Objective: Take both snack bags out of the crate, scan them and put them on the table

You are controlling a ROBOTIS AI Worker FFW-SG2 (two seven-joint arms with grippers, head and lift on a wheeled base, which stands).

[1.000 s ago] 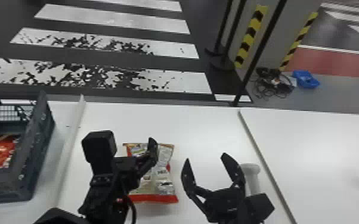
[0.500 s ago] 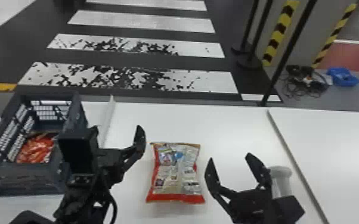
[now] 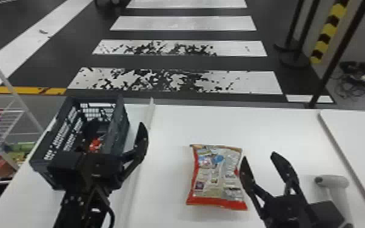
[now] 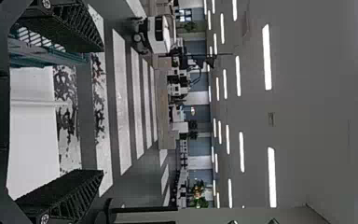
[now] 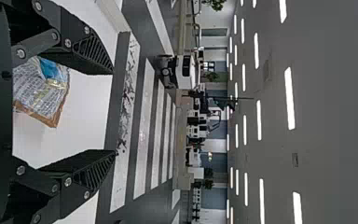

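The left arm (image 3: 75, 209) is cased in black, dotted with small pale marks (image 3: 71, 199) and edged by a thin black cable (image 3: 112, 213). On the black right gripper (image 3: 259, 156), tapered, ribbed fingers (image 5: 91, 52) are fixed with silvery screws (image 5: 67, 43).

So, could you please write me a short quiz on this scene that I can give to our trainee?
1. Multiple choice: where is the red-edged snack bag? A) on the floor; B) on the table; C) in a gripper.
2. True or false: the left gripper is open.
3. Fill in: something red shows inside the ____.

Key: 1 B; 2 true; 3 crate.
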